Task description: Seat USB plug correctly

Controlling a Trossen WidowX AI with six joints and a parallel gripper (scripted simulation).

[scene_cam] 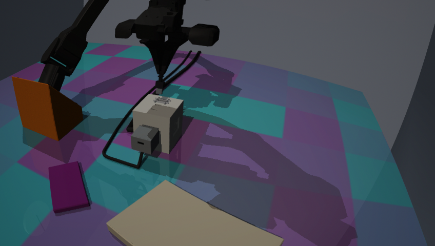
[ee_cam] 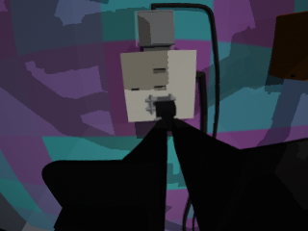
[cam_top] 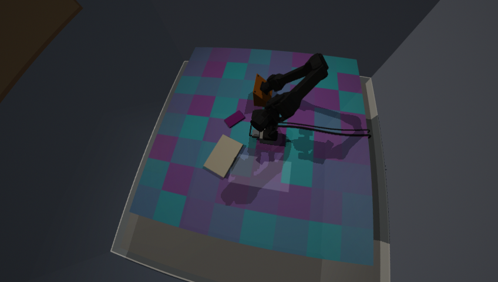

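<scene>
Exterior view: pincer (scene_cam: 159, 79) pointing straight down, clamped on small dark USB plug (scene_cam: 159, 86), held just above top face of beige power cube (scene_cam: 158, 121). Plug out of the top socket (scene_cam: 162, 100), hanging right over it, small gap visible. Grey adapter block (scene_cam: 144, 139) sticking out of cube's front face, with a slot in it. Black cable (scene_cam: 122, 138) looping round cube's left side and running back toward far right edge of table (cam_top: 375, 104). Cube sitting near middle of checkered teal-and-purple mat (scene_cam: 274, 127), slightly toward far side. Orange wedge-shaped block (scene_cam: 36, 106) to cube's left, close to arm's lower link. Magenta flat box (scene_cam: 67, 186) on near-left, lying flat, apart from cube. Tan flat board (scene_cam: 189, 216) toward near edge, apart from cube and magenta box.

Wrist view: fingers meeting to a point on plug (ee_cam: 166, 110), cube top (ee_cam: 158, 87) directly beneath, adapter block beyond it.

Top view: arm (cam_top: 296, 83) reaching from far right corner toward table centre, wrist over cube.
</scene>
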